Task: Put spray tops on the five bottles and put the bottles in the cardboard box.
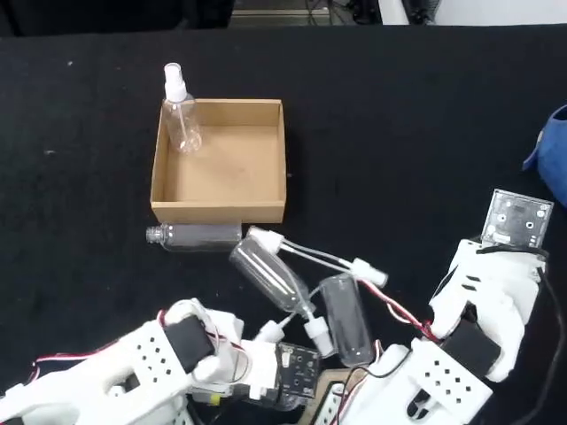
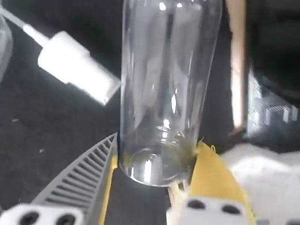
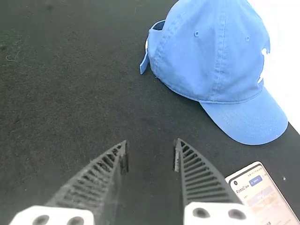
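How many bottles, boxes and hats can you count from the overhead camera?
Clear bottles: 4
Cardboard box: 1
Blue cap: 1
Total: 6

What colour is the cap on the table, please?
Blue; the cap shows best in the right wrist view.

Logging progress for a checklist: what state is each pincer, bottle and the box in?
left pincer: shut on the held bottle.
right pincer: open, empty.
held bottle: clamped at its base.
boxed bottle: upright, spray top on.
front bottle: lying, no top.
cardboard box: open, one bottle inside.
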You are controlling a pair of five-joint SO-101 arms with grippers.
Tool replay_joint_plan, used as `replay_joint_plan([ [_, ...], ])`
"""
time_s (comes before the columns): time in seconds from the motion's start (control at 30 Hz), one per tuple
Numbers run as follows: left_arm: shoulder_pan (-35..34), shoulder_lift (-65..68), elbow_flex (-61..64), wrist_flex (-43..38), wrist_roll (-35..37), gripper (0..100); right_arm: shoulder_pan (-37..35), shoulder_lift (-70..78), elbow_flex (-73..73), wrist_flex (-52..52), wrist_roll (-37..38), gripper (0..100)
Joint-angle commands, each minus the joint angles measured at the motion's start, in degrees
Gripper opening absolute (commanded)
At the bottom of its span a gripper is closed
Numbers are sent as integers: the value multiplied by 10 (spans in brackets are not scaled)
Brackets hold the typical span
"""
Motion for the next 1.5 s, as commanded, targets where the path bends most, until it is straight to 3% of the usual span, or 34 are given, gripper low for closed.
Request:
replay_joint_plan([
  [0.0, -21, -7, -105, 98, -6, 30, 10, 7, -4, -19, 1, 137],
  [0.3, -305, 0, -281, 173, -149, 30, 9, 10, -5, -18, 0, 136],
  [0.47, -449, 0, -342, 185, -228, 30, -4, 6, -19, 18, -40, 137],
  [0.7, -586, 1, -364, 185, -247, 29, -127, 10, -78, 103, -55, 136],
  [0.97, -785, 75, -374, 182, -341, 29, -254, 11, -124, 102, -127, 137],
  [1.2, -940, 225, -419, 178, -347, 29, -405, 12, -102, 40, -136, 135],
  [1.47, -1156, 403, -411, -4, -343, 29, -538, 12, 44, -93, -136, 134],
])
